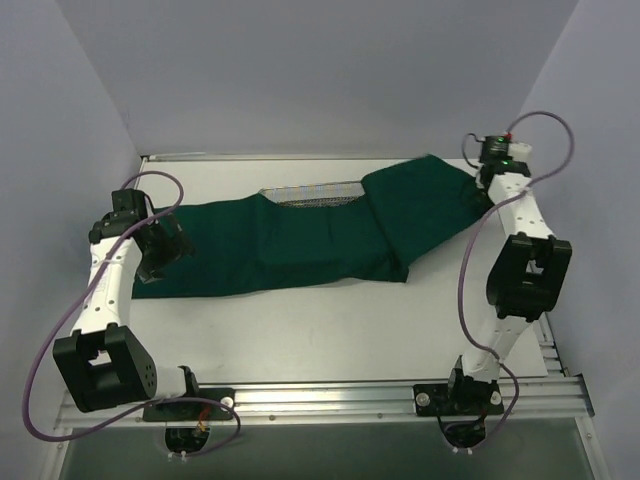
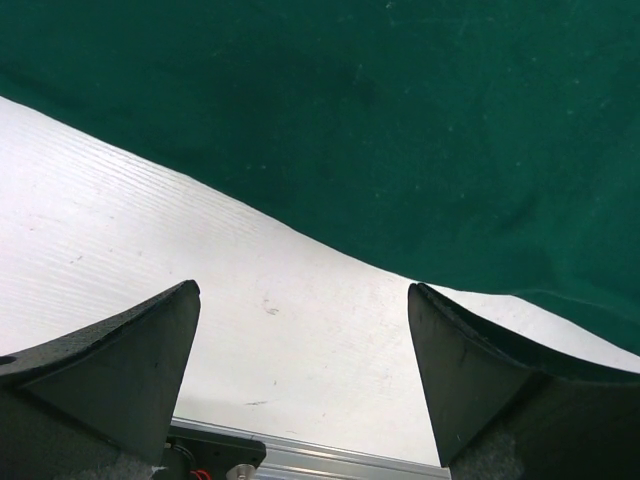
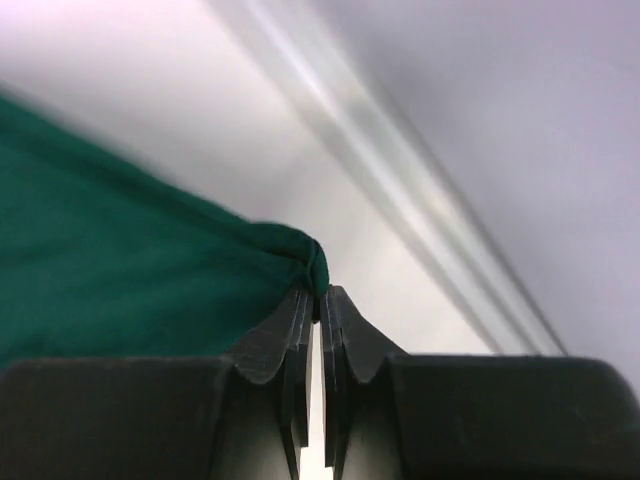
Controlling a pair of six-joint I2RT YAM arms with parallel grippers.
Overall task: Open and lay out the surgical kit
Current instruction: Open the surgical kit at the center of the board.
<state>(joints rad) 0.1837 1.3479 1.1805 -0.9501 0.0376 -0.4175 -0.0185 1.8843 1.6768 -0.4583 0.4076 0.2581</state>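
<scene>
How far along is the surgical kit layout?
Partly unfolded: the dark green cloth drape lies spread, exposing an edge of the silver wire-mesh tray. In hand: right fingers pinch the drape's far corner; left fingers open, empty. Left: the tray is mostly covered, nothing laid out.

The whole table (image 1: 330,320) is viewed from high behind its near edge, looking down. The green drape (image 1: 280,245), shared by all views, is seen close-up by both wrist cameras.

Left arm (image 1: 105,280) holds its jaws spread wide; right arm (image 1: 525,215), extended far, jaws pinched together.
</scene>
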